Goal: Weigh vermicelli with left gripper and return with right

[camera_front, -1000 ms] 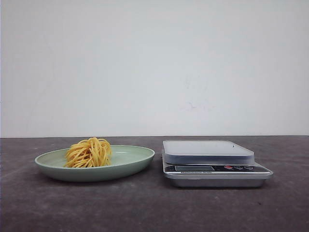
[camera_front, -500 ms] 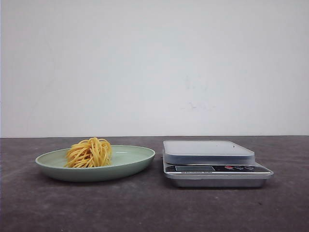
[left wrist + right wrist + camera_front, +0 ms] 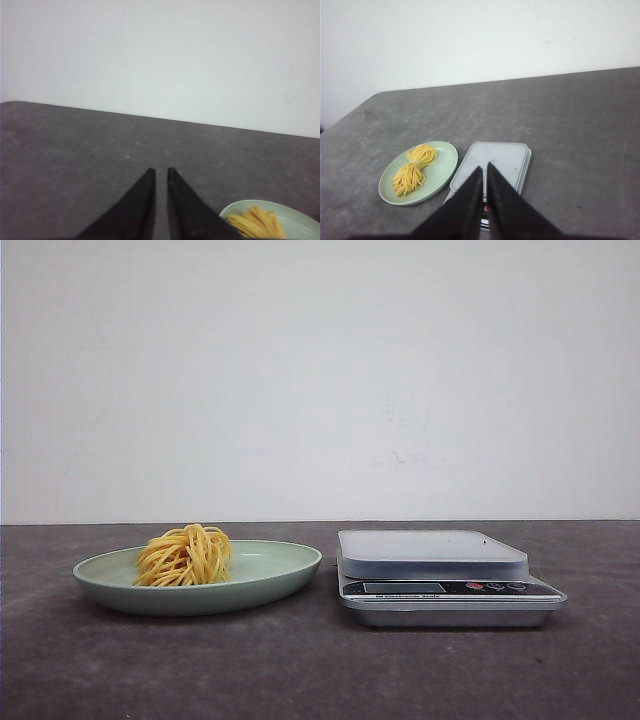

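Nothing is done yet: the vermicelli sits on the plate beside the bare scale, and my 2 grippers, left gripper and right gripper, are clenched on nothing.

A tangled yellow bundle of vermicelli sits in a shallow pale green plate, heaped toward the plate's left side. Just right of the plate, close but not touching, stands the silver kitchen scale, flat and level, its platform bare, its display and buttons facing the near edge.
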`<state>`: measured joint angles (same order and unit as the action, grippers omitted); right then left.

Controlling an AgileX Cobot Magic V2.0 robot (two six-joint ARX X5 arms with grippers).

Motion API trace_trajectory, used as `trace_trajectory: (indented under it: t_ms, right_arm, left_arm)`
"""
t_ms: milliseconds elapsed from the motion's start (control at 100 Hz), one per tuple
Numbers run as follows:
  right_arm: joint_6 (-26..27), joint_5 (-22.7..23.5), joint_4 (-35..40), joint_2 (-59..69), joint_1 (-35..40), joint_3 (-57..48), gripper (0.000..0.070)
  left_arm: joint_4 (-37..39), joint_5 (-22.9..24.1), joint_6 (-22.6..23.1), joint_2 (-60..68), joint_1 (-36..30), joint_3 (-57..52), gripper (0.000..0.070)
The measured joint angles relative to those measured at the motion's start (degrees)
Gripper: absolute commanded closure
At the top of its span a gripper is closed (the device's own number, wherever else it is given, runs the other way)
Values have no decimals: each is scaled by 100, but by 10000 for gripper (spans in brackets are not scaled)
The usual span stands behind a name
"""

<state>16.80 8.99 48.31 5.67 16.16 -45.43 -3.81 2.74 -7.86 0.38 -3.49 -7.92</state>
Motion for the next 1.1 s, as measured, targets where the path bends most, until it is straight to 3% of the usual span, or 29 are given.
trace_trajectory:
  t_ms: [170, 450, 1100]
  right_arm:
    - [0, 2, -13, 0, 0, 0, 698]
    - [0, 0, -15, 0, 0, 0, 698]
    - [0, 2, -15, 0, 0, 0, 698]
  left_arm:
    - [256, 9, 46, -2, 11, 603, 696]
    - [-675, -4, 90, -13, 11, 612, 696]
    - [-673, -146, 236, -9, 37, 612, 696]
